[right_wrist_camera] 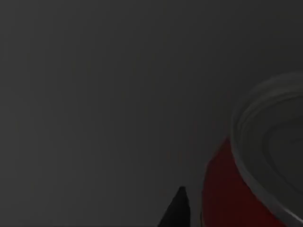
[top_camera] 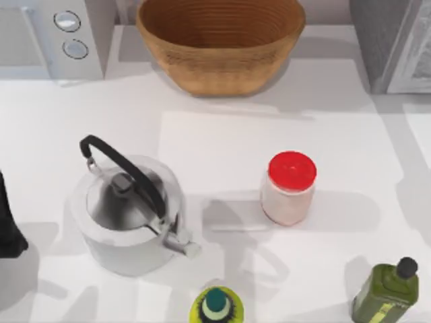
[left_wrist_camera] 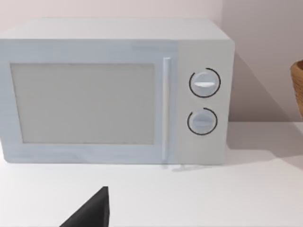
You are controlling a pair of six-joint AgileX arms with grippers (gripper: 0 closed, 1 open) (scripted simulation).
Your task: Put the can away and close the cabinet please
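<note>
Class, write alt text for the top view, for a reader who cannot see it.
A white table seen from above holds a silver kettle with a black handle at left and a white jar with a red lid at centre-right. A woven basket and a microwave stand behind; two bottles sit in front.

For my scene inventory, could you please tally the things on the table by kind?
Appliances: 1, microwave
Baskets: 1, wicker basket
Kettles: 1, kettle
Jars: 1, white jar
Bottles: 2, green-capped yellow bottle, olive oil bottle
Cans: 1, can, close to the right wrist camera
Total: 7
</note>
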